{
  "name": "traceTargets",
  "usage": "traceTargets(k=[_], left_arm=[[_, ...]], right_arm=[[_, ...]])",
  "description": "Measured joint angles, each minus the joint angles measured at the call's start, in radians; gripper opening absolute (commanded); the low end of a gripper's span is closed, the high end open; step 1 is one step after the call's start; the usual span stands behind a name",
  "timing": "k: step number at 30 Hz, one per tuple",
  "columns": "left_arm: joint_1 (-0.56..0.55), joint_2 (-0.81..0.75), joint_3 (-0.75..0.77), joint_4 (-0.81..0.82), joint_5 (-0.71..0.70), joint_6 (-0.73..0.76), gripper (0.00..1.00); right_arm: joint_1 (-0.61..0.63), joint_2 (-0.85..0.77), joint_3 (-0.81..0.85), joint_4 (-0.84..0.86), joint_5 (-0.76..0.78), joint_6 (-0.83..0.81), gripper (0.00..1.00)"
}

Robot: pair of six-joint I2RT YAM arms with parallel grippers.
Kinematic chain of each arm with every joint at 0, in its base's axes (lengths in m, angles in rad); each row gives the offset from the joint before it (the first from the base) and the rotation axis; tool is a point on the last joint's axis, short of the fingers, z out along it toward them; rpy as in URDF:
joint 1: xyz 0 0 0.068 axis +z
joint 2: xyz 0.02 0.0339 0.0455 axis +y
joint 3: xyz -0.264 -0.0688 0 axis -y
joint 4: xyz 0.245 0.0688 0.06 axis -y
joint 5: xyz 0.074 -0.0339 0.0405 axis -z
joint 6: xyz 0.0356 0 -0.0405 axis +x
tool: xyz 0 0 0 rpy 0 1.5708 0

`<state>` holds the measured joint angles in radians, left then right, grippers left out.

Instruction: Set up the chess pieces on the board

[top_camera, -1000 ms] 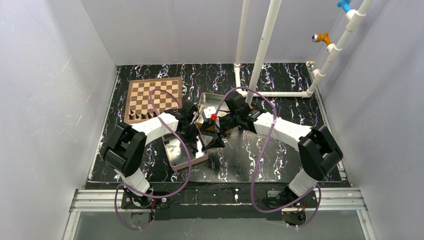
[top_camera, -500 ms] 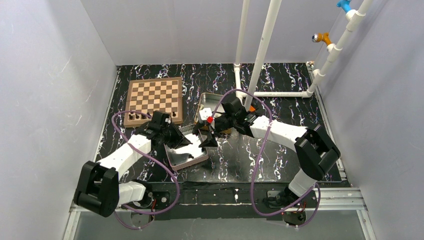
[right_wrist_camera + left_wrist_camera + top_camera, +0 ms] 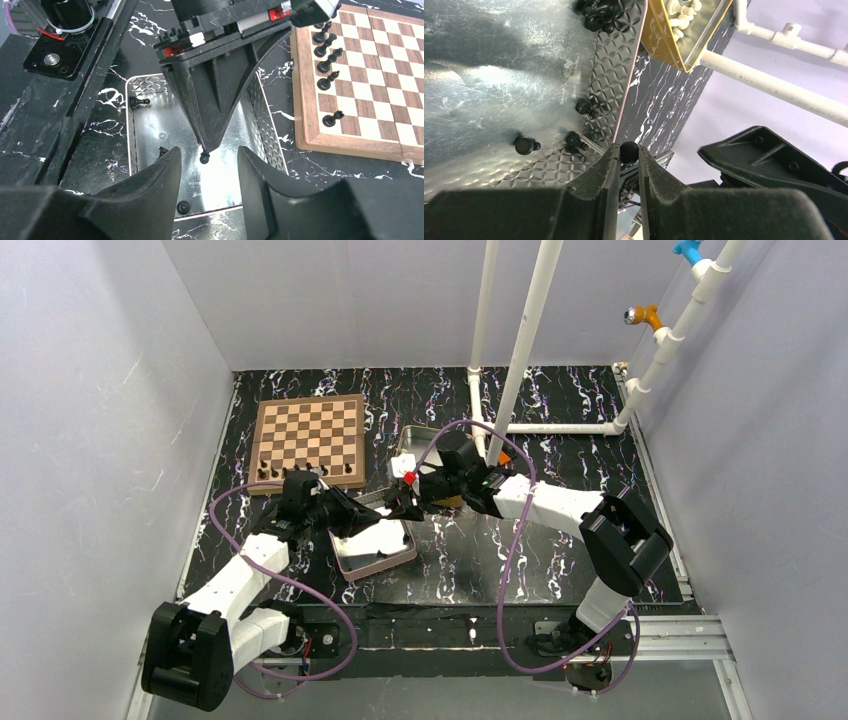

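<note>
Black plastic fingers of the left gripper [image 3: 628, 149] are pinching one small chess piece [image 3: 204, 158] at the very tip, jaws nearly closed on it. Left arm is reaching low and forward, its gripper hanging over the metal tin [image 3: 129, 130]. Right arm is stretching leftward to meet it. Right gripper [image 3: 207, 152] is standing part open, fingers flanking that piece, not touching. Other pieces [image 3: 325, 82] are standing upright along the near edge of the board [image 3: 310, 430].

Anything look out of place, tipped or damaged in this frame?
Nothing damaged. The loose chess pieces in the metal tin lie tipped on their sides, and those standing along the board edge skip one square near the row's end. Both fit a setup half done.
</note>
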<state>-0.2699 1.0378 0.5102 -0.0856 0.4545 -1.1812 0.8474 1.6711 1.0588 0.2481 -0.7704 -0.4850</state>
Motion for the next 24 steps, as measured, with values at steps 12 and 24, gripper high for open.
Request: traceTargets(k=[12,24], left_arm=[[0.001,-0.055,-0.047,0.082,0.030,-0.051,0.00],[0.001,-0.062,-0.047,0.130,0.049,-0.061,0.00]], right_arm=[[0.000,0.005,-0.027,0.018,0.051,0.057,0.44],[0.006,0.005,-0.027,0.018,0.065,0.068,0.31]])
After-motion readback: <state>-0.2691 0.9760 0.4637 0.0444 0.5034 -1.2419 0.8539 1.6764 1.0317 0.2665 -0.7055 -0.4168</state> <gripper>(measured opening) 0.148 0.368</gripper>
